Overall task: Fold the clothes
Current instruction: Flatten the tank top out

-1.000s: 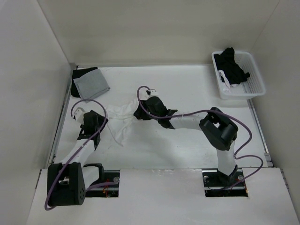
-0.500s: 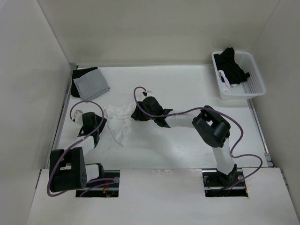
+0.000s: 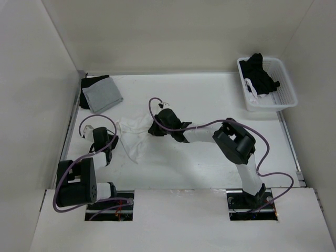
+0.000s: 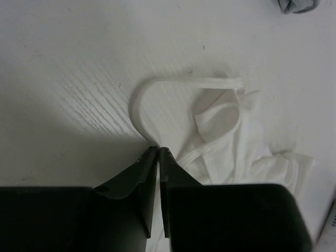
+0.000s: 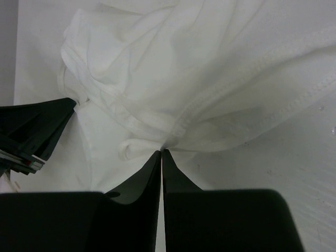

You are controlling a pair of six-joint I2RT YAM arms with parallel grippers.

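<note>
White garment [image 3: 134,134] lies bunched on table [image 3: 210,100], left of centre, betw. both grippers. L gripper [image 4: 158,150]: jaws pinched together on end of strap loop [image 4: 137,97]. R gripper [image 5: 161,152]: jaws pinched together on seamed edge of fabric. Grey cloth [image 3: 102,94] sits far-left, well apart from garment.

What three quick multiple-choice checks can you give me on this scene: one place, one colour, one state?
1. Where is the basket? A far right corner; B near left edge; C table centre.
2. What colour is the square cloth at far left? A red; B grey; C green.
3. How is the left tool? A wide open; B holding the basket; C shut on the white garment.
Answers: A, the top view shows it there; B, plainly grey; C, its jaws pinch a strap loop.
</note>
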